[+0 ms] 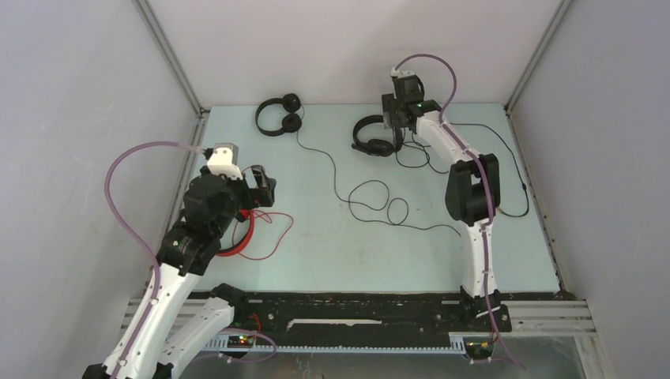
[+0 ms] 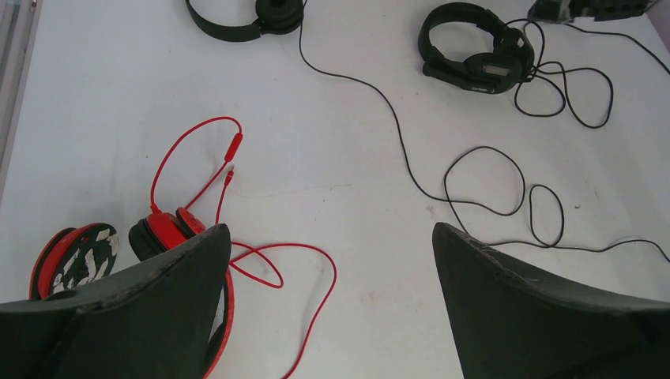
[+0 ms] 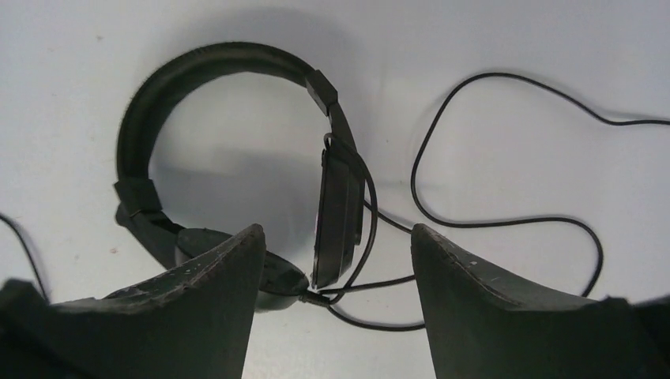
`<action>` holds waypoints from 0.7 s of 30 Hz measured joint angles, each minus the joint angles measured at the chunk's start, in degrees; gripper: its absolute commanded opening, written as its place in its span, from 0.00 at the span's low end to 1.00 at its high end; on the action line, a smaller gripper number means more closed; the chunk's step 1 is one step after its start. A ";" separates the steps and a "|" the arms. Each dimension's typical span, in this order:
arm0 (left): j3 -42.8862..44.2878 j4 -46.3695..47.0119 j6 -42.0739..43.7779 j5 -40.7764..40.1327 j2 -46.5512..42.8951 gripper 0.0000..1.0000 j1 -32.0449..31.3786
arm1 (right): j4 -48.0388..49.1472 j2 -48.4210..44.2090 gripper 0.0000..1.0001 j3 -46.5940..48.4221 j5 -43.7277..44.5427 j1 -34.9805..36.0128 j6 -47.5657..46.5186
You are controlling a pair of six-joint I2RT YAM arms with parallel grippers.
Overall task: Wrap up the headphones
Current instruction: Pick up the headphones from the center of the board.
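Note:
The red headset (image 1: 237,237) lies at the table's left, partly under my left arm, with its red cable (image 2: 316,276) looped loose beside it. My left gripper (image 2: 330,229) hovers above it, open and empty; the red cup (image 2: 162,229) shows by its left finger. The slim black headset (image 1: 279,116) lies at the back, its long cable (image 1: 371,197) snaking across the middle. The bulkier black headset (image 3: 213,67) lies at the back right. My right gripper (image 3: 336,229) is open just above it, the jaws straddling one ear cup and the cable plug.
Grey enclosure walls with metal corner posts (image 1: 170,55) stand close round the table. A black mounting rail (image 1: 355,304) runs along the near edge. The bulkier headset's cable (image 1: 513,166) loops along the right side.

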 measured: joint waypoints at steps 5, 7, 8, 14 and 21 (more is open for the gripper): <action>0.00 0.22 0.39 0.02 -0.42 1.00 0.00 | -2.54 5.53 0.70 3.69 -0.87 -0.42 -0.48; 0.00 0.35 0.42 0.02 -0.50 1.00 0.00 | -3.45 7.30 0.69 4.76 -0.85 -0.48 -0.59; 0.00 0.35 0.42 0.00 -0.50 1.00 0.00 | -3.63 8.07 0.69 5.11 -0.83 -0.50 -0.76; 0.00 0.35 0.42 0.02 -0.52 1.00 0.00 | -4.28 10.95 0.59 5.33 -0.39 -0.57 -1.14; -0.04 0.35 0.46 -0.09 -0.55 1.00 0.00 | -4.33 12.09 0.32 5.64 -0.15 -0.55 -1.68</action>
